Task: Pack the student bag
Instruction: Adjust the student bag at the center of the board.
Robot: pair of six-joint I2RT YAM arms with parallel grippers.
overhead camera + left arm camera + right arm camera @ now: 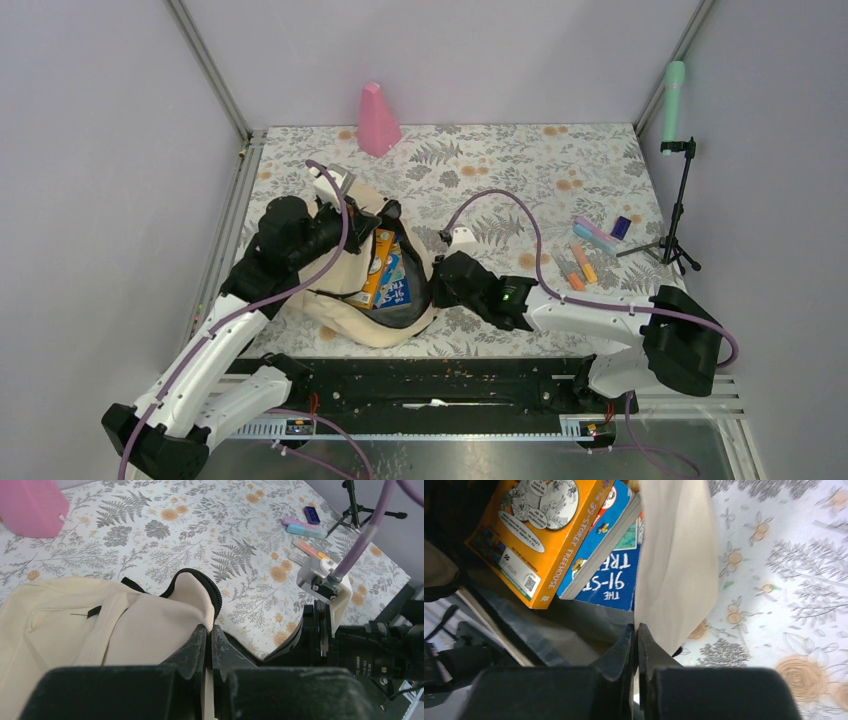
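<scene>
Black jaws of the left gripper (pixel 209 647) and right gripper (pixel 636 642) clamped opposite rims of the soft cream fabric student bag (pixel 352 322), front-left on the floral-patterned table (pixel 500 170), holding it open over colourful paperback books (pixel 539 540); fetching the pastel highlighters (pixel 590 242) would likely need one rim released.

Student bag (pixel 375 325): the left side is being covered by the left arm (pixel 215 345) in the top view. It is being cropped by the left and bottom edges in the left wrist view.
Dark blue book (pixel 609 585): the title is being cut short by the bag's cream flap, so only "THE 91-ST" and "TRE" are being shown.
Orange book (pixel 536 535): the upper part is being clipped by the top edge of the right wrist view.
Left gripper (pixel 208 642): the fingertips are being lost among black straps in the top view.
Right gripper (pixel 636 637): the fingertips are being hidden at the bag's rim in the top view.
Pink cone (pixel 30 505): it is being cropped at the corner of the left wrist view and blurred.
Small coloured items (pixel 597 237): they are being rendered small but identifiable.
Tripod (pixel 357 502): the top is being cut off by the frame edge.
</scene>
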